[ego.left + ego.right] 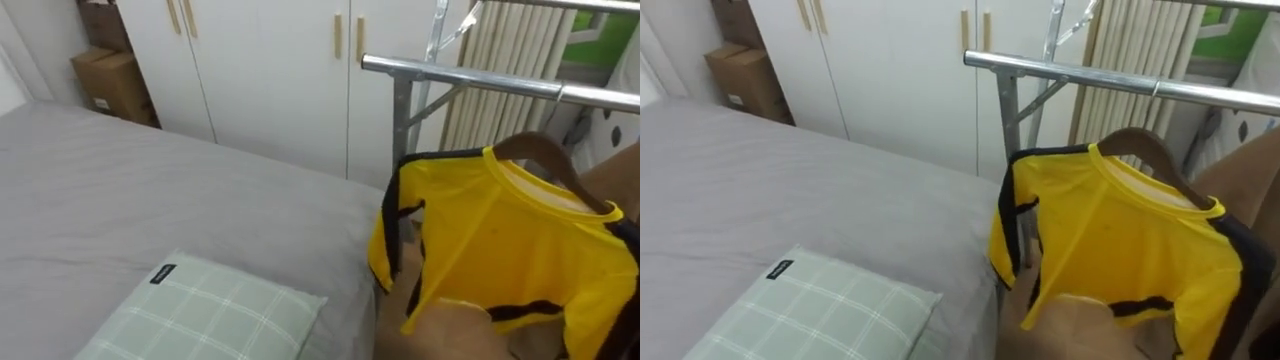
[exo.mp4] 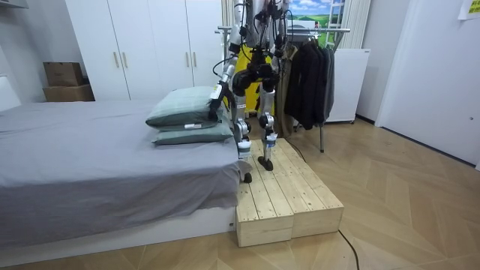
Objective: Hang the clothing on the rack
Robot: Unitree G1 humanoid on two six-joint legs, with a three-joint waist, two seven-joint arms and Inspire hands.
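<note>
Item under inspection: a yellow shirt with black trim at shoulder, sleeve and hem. It sits on a wooden hanger and is spread open, front facing the head camera. The shirt is at the right of the eye views, below the metal rack rail and beside the rack's upright post. The hanger hook is not visible, so I cannot tell whether it is on the rail. A tan garment lies against the shirt's right shoulder.

The left robot hand is seen low beside the stacked pillows in the room view, too small to tell whether it is apart or together. The state of the right robot hand cannot be told either.

Surroundings: a grey bed fills the left of the eye views. A pale green checked pillow lies at the bed's near edge. White wardrobe doors stand behind the bed, with cardboard boxes in the corner to their left.

Stance: the robot stands upright on a wooden platform against the side of the bed. It is close to the rack, where dark garments hang on the room view's right.
</note>
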